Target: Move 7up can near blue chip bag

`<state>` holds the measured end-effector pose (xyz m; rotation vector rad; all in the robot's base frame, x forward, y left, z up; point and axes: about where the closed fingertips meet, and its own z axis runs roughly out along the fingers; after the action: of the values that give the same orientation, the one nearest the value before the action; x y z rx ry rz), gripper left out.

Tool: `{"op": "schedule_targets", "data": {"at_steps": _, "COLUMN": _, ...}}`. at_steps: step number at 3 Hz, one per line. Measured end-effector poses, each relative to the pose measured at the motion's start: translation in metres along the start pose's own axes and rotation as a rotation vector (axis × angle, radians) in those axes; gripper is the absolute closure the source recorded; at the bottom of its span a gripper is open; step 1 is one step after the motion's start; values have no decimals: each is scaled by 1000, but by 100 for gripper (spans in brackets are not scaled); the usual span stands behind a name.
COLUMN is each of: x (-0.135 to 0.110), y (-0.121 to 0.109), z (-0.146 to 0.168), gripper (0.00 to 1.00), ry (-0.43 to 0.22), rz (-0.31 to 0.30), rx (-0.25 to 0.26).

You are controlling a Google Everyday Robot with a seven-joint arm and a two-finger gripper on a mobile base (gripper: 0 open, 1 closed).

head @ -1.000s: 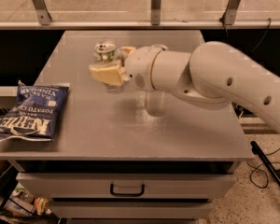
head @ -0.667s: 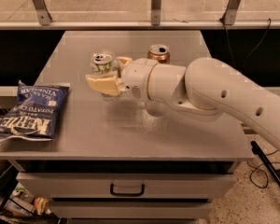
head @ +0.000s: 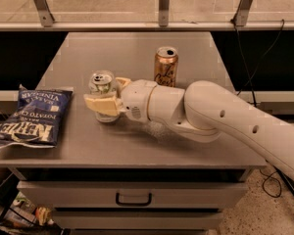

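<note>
The gripper [head: 104,97] was clamped across the lower body of the upright 7up can [head: 102,82], a light, thin-walled, slick cylinder probably best held mid-body without hard squeezing, with the blue chip bag [head: 32,117] lying apart beyond its tip.

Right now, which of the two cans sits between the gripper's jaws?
The 7up can, white-silver with green markings, held by the gripper left of centre on the table; the gold-orange can stands free farther back.
</note>
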<state>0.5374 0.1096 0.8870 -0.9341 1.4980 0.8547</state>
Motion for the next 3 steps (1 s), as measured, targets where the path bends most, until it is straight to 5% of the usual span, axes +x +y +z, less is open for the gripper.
{"op": "schedule_targets", "data": {"at_steps": 3, "x": 4, "y": 6, "z": 2, "gripper": 100, "ry": 17, "rz": 20, "rx": 2}}
